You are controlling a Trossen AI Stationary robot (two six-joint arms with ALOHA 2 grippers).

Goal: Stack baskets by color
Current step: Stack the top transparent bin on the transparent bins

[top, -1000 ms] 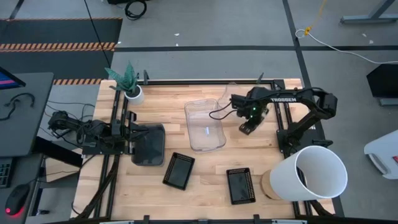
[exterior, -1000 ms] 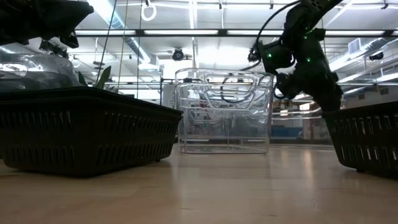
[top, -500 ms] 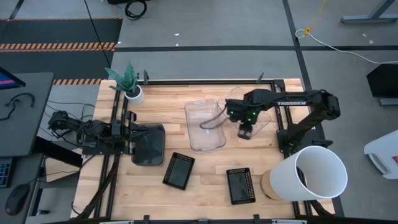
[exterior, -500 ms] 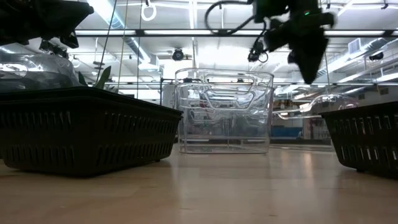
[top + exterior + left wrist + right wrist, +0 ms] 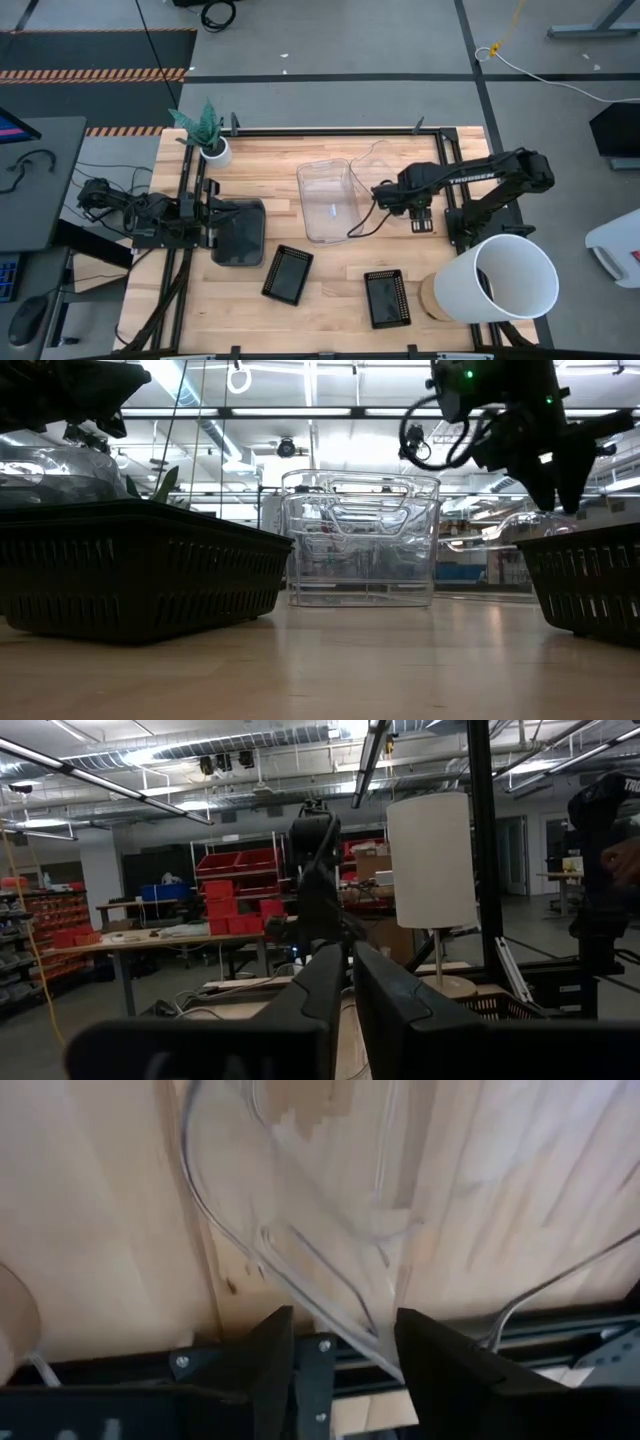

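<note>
Clear baskets point(image 5: 330, 200) apparently nested; another clear basket point(image 5: 395, 165) apart, black trays point(image 5: 287, 274) unstacked. Right end effector point(image 5: 421, 222) spread, empty; left end effector point(image 5: 212, 213) pressed together.

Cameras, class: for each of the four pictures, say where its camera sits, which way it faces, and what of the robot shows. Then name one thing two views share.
High view: above the table, facing straight down; both arms show, right gripper open.
Low view: at table-top height, facing level past black trays into the room; an arm hangs above.
Left wrist view: on the left arm, facing across the room; its shut fingers show.
Right wrist view: on the right arm, facing down at wood; open fingers show.
Shared: the clear basket, in high and low views.
</note>
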